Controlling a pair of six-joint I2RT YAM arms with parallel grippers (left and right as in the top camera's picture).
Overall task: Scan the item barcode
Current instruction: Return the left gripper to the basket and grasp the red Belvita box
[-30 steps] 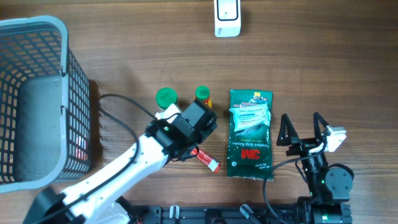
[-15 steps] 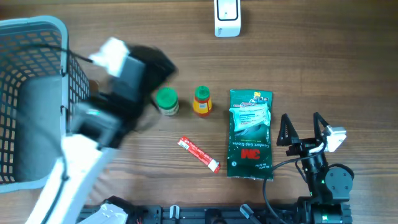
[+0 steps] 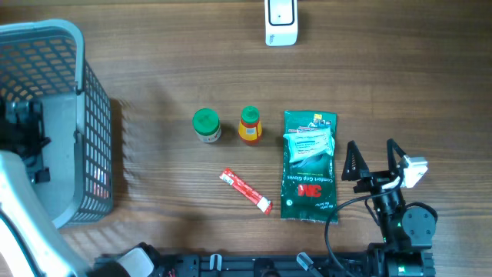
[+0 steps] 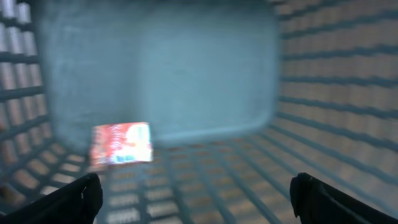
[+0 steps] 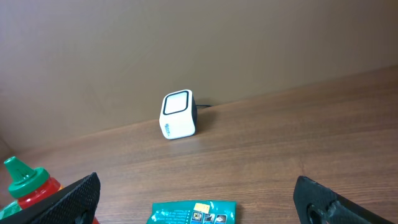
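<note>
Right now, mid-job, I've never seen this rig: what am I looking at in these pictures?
Two robot arms at a table, each ending in two-finger jaws. One picture looks down from above; the other two come from cameras on the wrists. On the table: a basket, a jar, a bottle, a glove pack, a red sachet and a white scanner. The left arm is over the basket, where a red packet lies. The right arm faces the scanner. Both jaws stand open; nothing is held.
</note>
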